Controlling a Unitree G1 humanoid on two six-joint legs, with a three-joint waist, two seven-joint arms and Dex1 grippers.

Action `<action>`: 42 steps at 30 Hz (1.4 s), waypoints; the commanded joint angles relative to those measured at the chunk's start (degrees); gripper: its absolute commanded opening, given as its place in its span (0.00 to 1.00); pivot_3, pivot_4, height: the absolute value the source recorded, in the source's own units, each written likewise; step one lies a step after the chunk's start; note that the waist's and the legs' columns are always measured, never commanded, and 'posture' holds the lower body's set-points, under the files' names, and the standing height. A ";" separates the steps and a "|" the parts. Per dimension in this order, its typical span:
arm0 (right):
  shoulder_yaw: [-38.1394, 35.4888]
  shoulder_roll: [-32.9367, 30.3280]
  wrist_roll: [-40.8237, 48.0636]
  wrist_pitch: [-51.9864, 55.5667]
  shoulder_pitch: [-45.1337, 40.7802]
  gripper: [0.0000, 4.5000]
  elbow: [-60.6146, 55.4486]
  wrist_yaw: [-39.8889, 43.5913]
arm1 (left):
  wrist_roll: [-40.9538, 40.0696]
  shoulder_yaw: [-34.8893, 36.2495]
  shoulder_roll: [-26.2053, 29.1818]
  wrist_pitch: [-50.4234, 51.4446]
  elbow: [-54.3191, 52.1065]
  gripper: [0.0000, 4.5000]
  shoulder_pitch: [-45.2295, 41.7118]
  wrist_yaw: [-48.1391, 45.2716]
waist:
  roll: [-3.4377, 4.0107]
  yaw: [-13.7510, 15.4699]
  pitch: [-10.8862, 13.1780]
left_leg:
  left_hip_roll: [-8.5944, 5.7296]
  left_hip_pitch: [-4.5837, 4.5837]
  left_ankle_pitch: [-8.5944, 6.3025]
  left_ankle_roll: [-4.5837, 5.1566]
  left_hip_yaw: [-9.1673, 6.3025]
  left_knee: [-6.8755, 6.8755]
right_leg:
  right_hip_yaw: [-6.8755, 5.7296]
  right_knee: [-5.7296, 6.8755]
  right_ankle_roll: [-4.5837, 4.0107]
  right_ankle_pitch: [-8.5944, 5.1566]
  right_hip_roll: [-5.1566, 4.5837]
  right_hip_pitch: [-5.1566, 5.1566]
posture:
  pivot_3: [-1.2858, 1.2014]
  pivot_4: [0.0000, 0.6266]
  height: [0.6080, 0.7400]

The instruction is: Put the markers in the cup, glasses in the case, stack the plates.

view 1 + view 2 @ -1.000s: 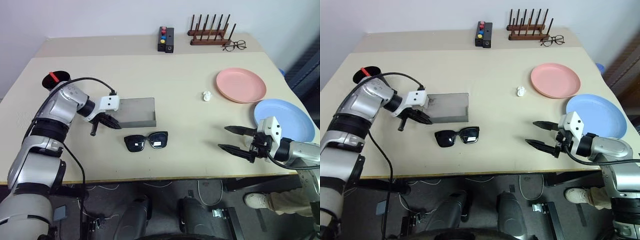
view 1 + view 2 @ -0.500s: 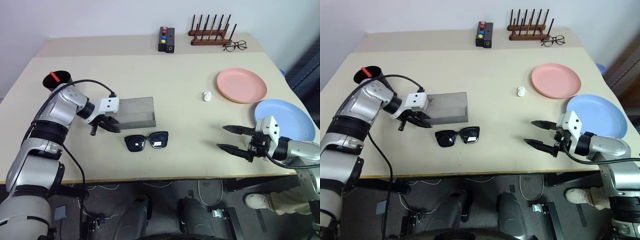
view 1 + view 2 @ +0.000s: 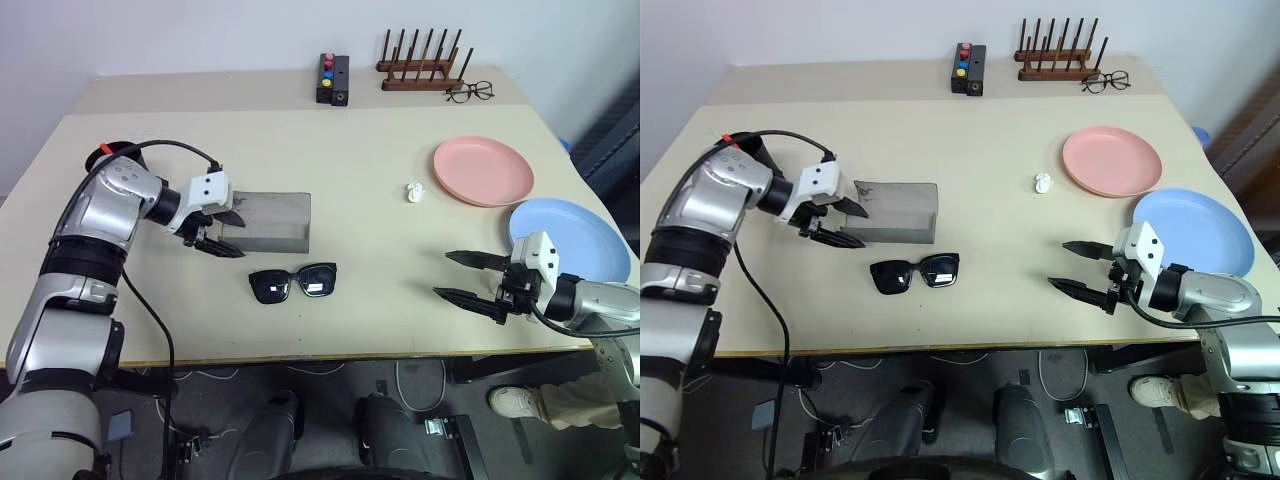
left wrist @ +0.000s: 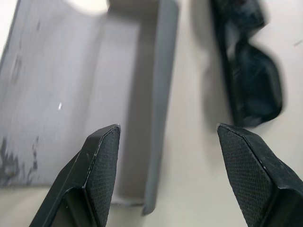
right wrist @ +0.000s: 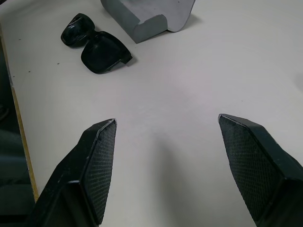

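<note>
The glasses (image 3: 292, 282) lie folded just in front of the open grey case (image 3: 270, 222); rigid but scratch-prone, they look light and best pinched at the bridge. Left gripper (image 3: 222, 231) hovers by the case, fingers spread, empty; right gripper (image 3: 470, 277), also released, waits right of the case above the beige table (image 3: 350, 170)

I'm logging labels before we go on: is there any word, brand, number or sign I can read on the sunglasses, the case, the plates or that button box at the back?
No readable text in any view.
Sunglasses: pale patches on the lenses, not legible as print.
Grey case: scuff marks, no lettering.
Pink plate and blue plate: plain.
Black box with coloured buttons: any marking is too small to tell.
</note>
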 commanded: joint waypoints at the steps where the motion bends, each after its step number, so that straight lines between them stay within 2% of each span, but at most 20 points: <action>1: -0.55 0.40 0.75 -0.80 -1.36 0.78 -0.18 -0.07 | -5.81 -1.84 1.30 4.81 -6.60 0.73 0.01 -0.85 | 0.00 -0.02 0.00 | 0.00 0.00 0.00 0.00 0.00 0.00 | 0.00 0.00 0.00 0.00 -0.01 0.00 | 0.52 0.24 1.00; 5: -0.39 0.66 0.56 -1.03 -1.63 0.78 0.26 -0.26 | -10.31 -6.61 1.39 8.72 -10.44 0.73 0.28 -0.85 | 0.01 -0.02 0.00 | 0.00 0.00 0.00 0.00 0.00 0.00 | 0.01 0.00 0.00 0.00 -0.01 0.00 | 0.52 0.24 1.00; 10: -0.26 1.15 0.71 -0.89 -1.16 0.78 -0.07 -0.73 | -13.45 -10.94 -0.23 11.47 -10.38 0.73 -0.55 -0.85 | 0.01 -0.02 -0.01 | 0.00 0.00 0.00 0.00 0.00 0.00 | 0.01 0.00 0.00 0.00 -0.01 0.00 | 0.52 0.24 1.00; 14: -0.11 2.08 0.67 -1.64 0.36 0.78 -0.53 -0.89 | -11.26 -8.95 -4.52 9.61 -7.14 0.73 0.16 0.31 | 0.01 0.12 -0.01 | -0.01 0.00 0.00 0.00 0.00 0.07 | 0.00 -0.01 0.00 0.00 0.00 0.05 | 0.52 0.24 1.00; 18: -0.52 3.00 0.74 -2.24 1.55 0.78 -1.14 -1.40 | -12.63 -5.57 -7.69 8.57 -8.15 0.73 3.40 4.05 | 0.01 -0.07 -0.01 | 0.00 0.00 -0.01 0.02 0.01 0.10 | 0.01 -0.02 0.00 0.00 -0.01 0.05 | 0.52 0.24 1.00; 29: -1.30 2.34 1.38 -1.80 2.21 0.78 -2.06 -2.08 | -13.48 -2.48 -5.32 12.97 -19.38 0.73 14.24 6.20 | 0.03 0.16 -0.02 | 0.00 0.01 -0.02 0.02 0.01 0.14 | 0.03 -0.03 0.00 0.00 -0.06 0.08 | 0.52 0.24 1.00; 42: -1.00 2.16 1.51 -1.52 1.61 0.78 -2.06 -2.26 | -11.95 -4.06 -5.70 15.16 -23.50 0.73 15.59 9.21 | 0.03 0.14 -0.02 | 0.00 0.00 -0.03 0.03 0.00 0.15 | 0.03 -0.05 -0.01 0.00 -0.10 0.09 | 0.52 0.24 1.00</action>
